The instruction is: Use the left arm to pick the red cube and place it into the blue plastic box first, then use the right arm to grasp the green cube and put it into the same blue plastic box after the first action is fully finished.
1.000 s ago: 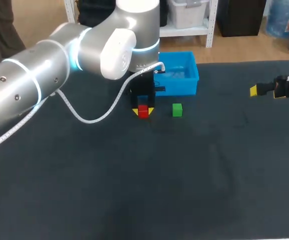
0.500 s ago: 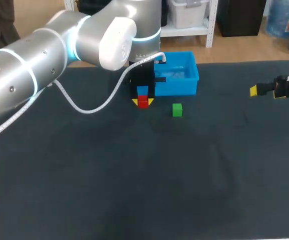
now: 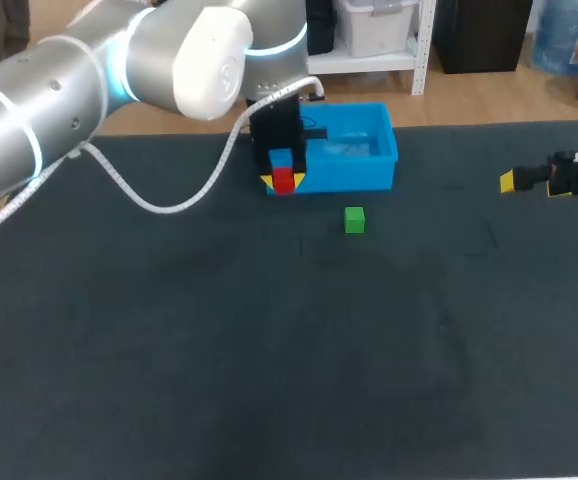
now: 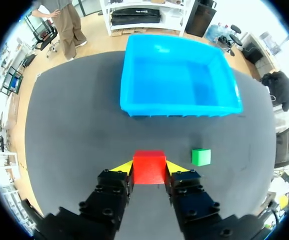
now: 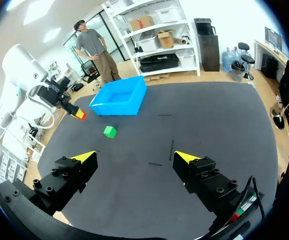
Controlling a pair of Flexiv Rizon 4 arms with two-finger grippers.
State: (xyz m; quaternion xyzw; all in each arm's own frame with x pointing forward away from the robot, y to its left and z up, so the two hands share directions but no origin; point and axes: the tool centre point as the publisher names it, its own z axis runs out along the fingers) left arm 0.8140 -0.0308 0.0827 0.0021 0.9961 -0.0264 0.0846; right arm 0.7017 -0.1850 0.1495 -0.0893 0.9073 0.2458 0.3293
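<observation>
My left jaws were clenched on the small red cube [image 4: 149, 167], one yellow fingertip [image 4: 123, 166] pressed to each of its two sides. The cube's top face showed between them. In the head view this cube sat in the upper middle of the frame, over the left end of the front wall of the open blue plastic box [image 3: 354, 172]. It was not inside the box. The right wrist view showed it held up off the dark tabletop [image 3: 269, 350], on the near side of the box.

Ahead of my left jaws the box stood with its opening upward and nothing that I could make out inside. The small green cube [image 3: 354, 220] lay on the tabletop just below the box in the head view, a little right of the red cube and apart from both. From my left wrist it lay just off the right finger, lower down on the tabletop.

My silver left arm [image 3: 89, 80] came in from the upper left of the head view, with a white cable [image 3: 169, 205] looping beneath it.

My right jaws were released, their yellow tips wide apart with nothing between them. They hung at the right edge of the head view, well apart from both cubes and the box.
</observation>
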